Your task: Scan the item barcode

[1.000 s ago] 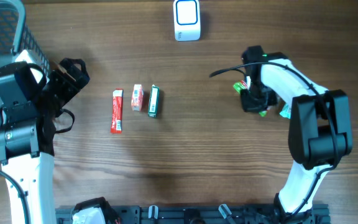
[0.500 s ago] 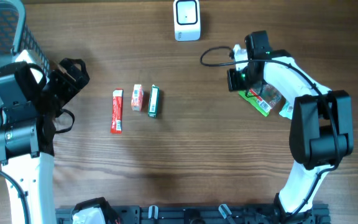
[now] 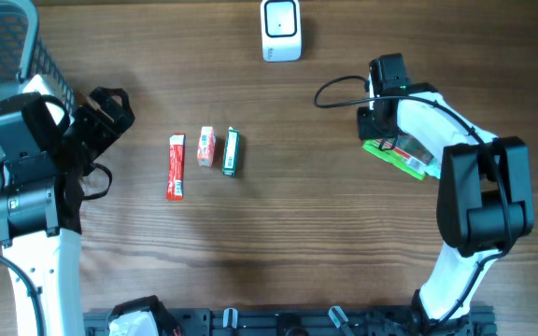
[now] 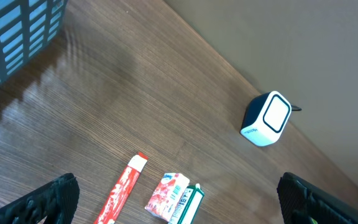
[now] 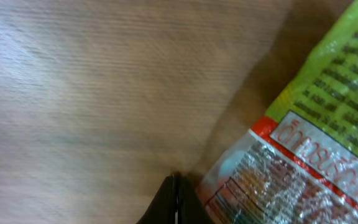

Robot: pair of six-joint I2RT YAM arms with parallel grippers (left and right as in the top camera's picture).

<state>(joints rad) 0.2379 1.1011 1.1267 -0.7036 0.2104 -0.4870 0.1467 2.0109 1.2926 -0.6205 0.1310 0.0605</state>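
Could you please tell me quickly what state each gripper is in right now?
Left gripper: open, holding nothing.
Right gripper: shut, tips at the green and red plastic packet; whether it grips the packet cannot be told.

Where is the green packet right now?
In the overhead view the green packet is at the right side of the table, at the shut right gripper, below and to the right of the white scanner.

Matt wood-grain table [image 3: 278,233], glossy crinkled plastic packet [image 5: 316,124], smooth white plastic scanner [image 3: 280,30], blue plastic basket [image 4: 11,37].
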